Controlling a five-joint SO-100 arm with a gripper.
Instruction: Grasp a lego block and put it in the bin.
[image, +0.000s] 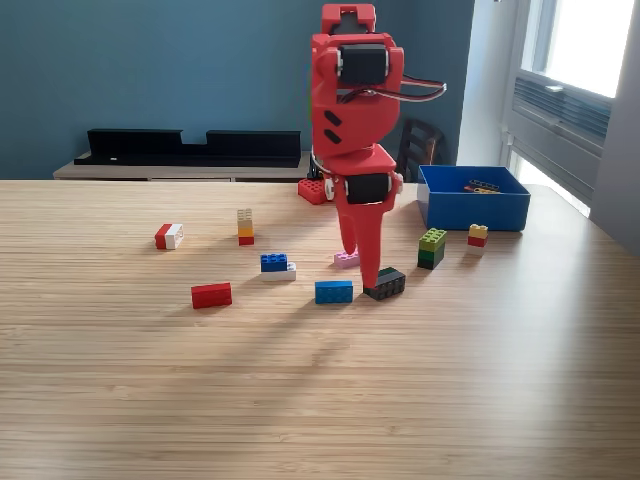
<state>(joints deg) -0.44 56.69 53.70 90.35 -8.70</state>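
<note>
My red gripper (368, 276) points straight down over the middle of the wooden table. Its tips come down at the left end of a black lego block (387, 284), which rests slightly tilted on the table. The two fingers are wide open, with a gap between them, and they do not hold the block. A blue block (333, 291) lies just to the left of the tips and a pink block (346, 260) sits behind them. The blue bin (472, 208) stands at the back right with a few blocks inside.
Other blocks lie scattered around. These are a red one (211, 295), a blue-on-white one (277, 266), a red-white one (168, 236), a yellow-orange-red stack (245, 227), a green stack (432, 248), a yellow-red one (478, 235), and a red one (312, 190) by the arm's base.
</note>
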